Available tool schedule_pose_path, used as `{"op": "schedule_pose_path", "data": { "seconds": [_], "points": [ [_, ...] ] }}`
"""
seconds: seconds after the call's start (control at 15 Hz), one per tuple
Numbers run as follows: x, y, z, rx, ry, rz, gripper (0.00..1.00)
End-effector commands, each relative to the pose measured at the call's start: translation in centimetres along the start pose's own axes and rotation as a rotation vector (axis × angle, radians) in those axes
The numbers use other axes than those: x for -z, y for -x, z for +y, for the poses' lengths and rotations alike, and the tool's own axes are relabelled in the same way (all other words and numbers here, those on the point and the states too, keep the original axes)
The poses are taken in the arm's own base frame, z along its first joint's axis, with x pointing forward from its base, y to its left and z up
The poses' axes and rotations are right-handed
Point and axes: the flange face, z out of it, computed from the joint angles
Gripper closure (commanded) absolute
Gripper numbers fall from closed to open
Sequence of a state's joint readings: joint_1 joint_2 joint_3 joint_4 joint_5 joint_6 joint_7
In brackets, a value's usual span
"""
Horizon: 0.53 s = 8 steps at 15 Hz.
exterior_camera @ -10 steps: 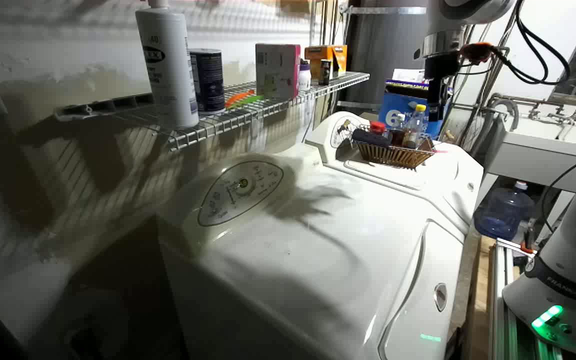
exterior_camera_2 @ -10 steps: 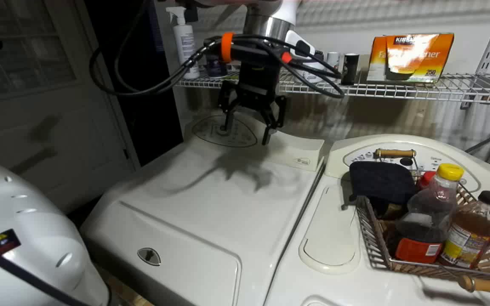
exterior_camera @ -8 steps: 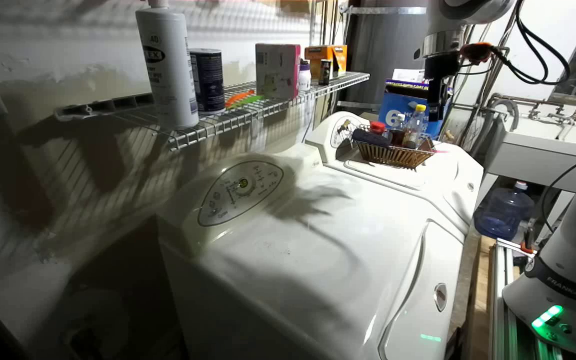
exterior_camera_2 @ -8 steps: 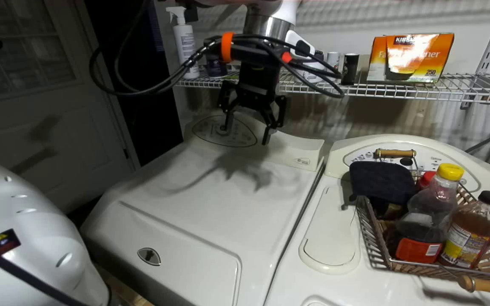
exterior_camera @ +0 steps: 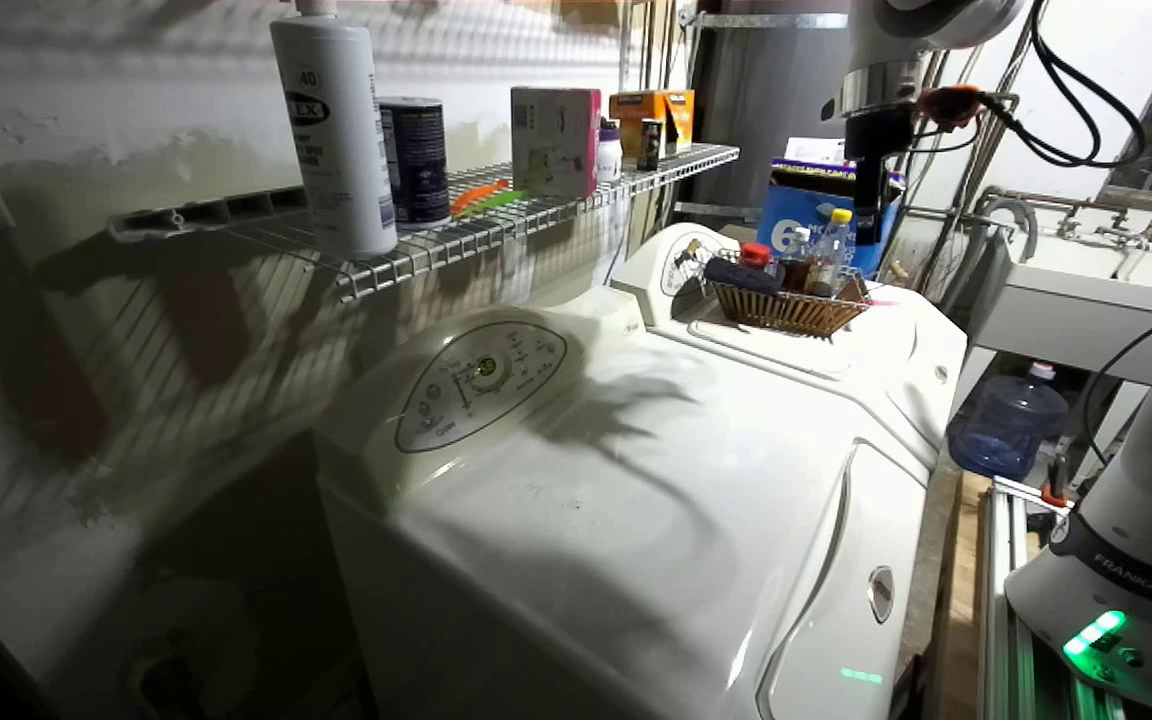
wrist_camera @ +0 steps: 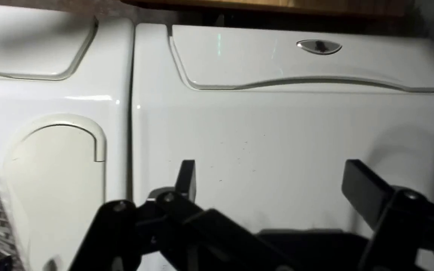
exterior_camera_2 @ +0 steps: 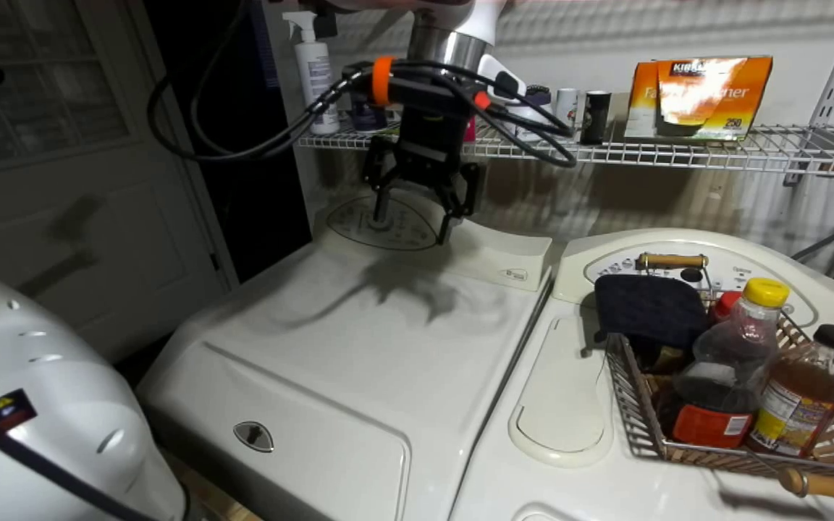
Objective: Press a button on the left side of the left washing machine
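The black claw [wrist_camera: 271, 178] hangs released above the left washing machine [exterior_camera_2: 373, 354], its two fingers [wrist_camera: 187, 180] spread wide and pointing down, apart from the control panel [exterior_camera: 481, 385]. The machine stands with its panel end toward the wall [exterior_camera: 176, 110], while the edge with the lens-shaped badge [exterior_camera_2: 253, 437] faces the arm's base [exterior_camera: 1116, 600]. The oval panel's long axis runs side to side along the wall, both ends tapering. In both exterior views the claw's shadow [exterior_camera_2: 417, 289] falls across the glossy white top [exterior_camera: 736, 420]. Just beside stands a second white appliance [exterior_camera_2: 489, 463], bearing a slatted basket [exterior_camera_2: 635, 398] with bottles [exterior_camera_2: 725, 383]. Above runs a wire shelf [exterior_camera: 456, 256] with a spray bottle [exterior_camera_2: 316, 79] and an orange box [exterior_camera_2: 699, 98]. Farther off are a sink [exterior_camera: 1086, 320], a water jug [exterior_camera: 1011, 425] and a door [exterior_camera_2: 84, 239].
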State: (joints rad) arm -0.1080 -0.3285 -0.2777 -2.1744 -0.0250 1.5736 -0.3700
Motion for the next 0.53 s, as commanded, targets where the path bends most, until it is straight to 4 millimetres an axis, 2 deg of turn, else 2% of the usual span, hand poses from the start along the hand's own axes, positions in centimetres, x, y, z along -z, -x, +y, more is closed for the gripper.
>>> {"op": "schedule_pose_path", "data": {
  "seconds": [0.0, 0.33, 0.47],
  "points": [
    [-1.7, 0.5, -6.4, 0.172, -0.088, -0.053, 0.00],
    [-4.8, 1.6, -17.8, 0.397, -0.202, -0.147, 0.00],
    [-6.0, 1.9, -22.1, 0.424, -0.284, -0.147, 0.00]
  ]
}}
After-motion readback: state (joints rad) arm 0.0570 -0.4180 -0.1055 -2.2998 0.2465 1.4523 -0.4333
